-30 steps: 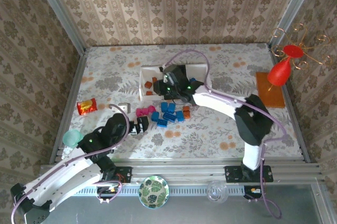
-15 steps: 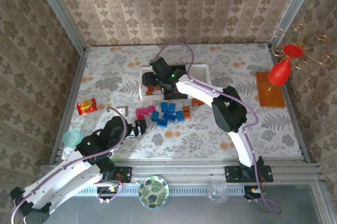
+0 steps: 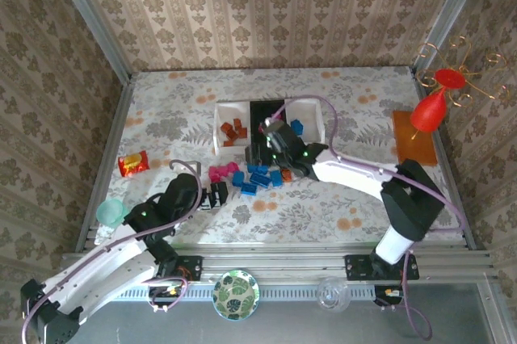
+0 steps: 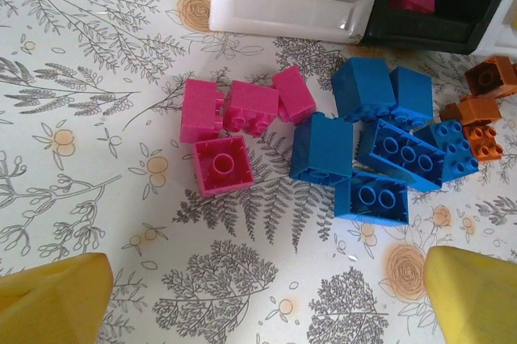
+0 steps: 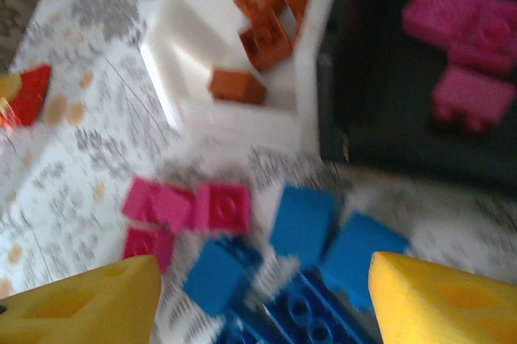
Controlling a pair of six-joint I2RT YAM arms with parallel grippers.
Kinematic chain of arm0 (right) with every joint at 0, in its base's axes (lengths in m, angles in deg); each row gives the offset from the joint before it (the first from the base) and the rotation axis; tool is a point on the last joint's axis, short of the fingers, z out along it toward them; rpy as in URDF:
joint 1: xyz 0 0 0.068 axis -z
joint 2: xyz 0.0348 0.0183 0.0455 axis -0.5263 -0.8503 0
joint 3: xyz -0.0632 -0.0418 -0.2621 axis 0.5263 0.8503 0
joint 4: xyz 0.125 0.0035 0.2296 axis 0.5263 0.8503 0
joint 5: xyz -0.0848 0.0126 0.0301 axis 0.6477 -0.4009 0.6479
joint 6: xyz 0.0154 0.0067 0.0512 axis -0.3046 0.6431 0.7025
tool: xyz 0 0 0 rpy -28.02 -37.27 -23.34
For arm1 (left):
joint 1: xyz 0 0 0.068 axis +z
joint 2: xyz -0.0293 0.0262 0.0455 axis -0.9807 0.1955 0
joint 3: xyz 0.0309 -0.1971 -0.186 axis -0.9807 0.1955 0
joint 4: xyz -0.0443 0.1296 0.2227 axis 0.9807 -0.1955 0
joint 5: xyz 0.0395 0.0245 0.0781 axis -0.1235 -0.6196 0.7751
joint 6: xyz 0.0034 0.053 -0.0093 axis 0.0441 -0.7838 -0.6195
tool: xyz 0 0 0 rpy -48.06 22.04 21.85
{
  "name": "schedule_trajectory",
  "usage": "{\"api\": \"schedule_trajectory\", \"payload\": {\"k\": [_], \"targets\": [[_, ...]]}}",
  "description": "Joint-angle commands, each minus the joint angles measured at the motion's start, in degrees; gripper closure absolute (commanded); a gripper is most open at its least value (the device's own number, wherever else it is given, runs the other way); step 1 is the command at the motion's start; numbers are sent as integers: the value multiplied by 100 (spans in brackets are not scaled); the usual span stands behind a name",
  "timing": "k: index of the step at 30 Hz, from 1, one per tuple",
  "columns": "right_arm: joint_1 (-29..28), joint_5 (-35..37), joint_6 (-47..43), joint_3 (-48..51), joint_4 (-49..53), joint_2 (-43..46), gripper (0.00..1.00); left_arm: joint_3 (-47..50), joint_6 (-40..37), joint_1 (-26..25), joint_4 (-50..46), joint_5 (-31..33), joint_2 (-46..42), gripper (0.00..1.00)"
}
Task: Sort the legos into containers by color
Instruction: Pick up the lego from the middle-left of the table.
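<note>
Loose legos lie mid-table: pink ones (image 3: pixel 222 173) (image 4: pixel 234 106), blue ones (image 3: pixel 257 176) (image 4: pixel 363 142) and a few orange ones (image 3: pixel 284 173) (image 4: pixel 481 110). Behind them stand three containers in a row. The left white tray (image 3: pixel 218 136) (image 5: pixel 303 94) holds orange bricks (image 5: pixel 262 21). The black tray (image 3: pixel 260 108) (image 5: pixel 380 86) holds pink bricks (image 5: pixel 464 29). The right white tray (image 3: pixel 313 114) holds a blue brick. My right gripper (image 3: pixel 260 153) (image 5: pixel 258 295) hovers open and empty over the blue pile. My left gripper (image 3: pixel 216 194) (image 4: pixel 262 295) is open on the near side of the pink bricks.
A red-yellow snack packet (image 3: pixel 132 163) lies at the left and a teal cup (image 3: pixel 109 213) stands near the left arm. An orange mat (image 3: pixel 414 138) with a red ornament (image 3: pixel 428 110) sits at the right edge. Metal rails border the table.
My right gripper was shut over the left white tray, opened there, and has pulled back toward the loose pile. The left arm has hardly moved.
</note>
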Motion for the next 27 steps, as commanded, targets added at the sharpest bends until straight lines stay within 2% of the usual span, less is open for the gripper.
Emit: {"api": "schedule_trajectory", "payload": {"k": [1, 5, 14, 20, 27], "targets": [[-77, 83, 178, 687, -372, 515, 30, 123, -164, 216, 501, -359, 366, 3], [-104, 124, 222, 1189, -343, 881, 30, 28, -460, 560, 848, -551, 1296, 12], [-104, 314, 174, 1483, -206, 1270, 30, -221, -878, 724, 1750, -332, 3034, 23], [-101, 364, 143, 1492, -150, 1560, 30, -397, -1104, 1032, 2308, -418, 3707, 26], [-102, 503, 101, 1584, -29, 1798, 29, -417, -1065, 1177, 2528, -623, 4297, 41]]}}
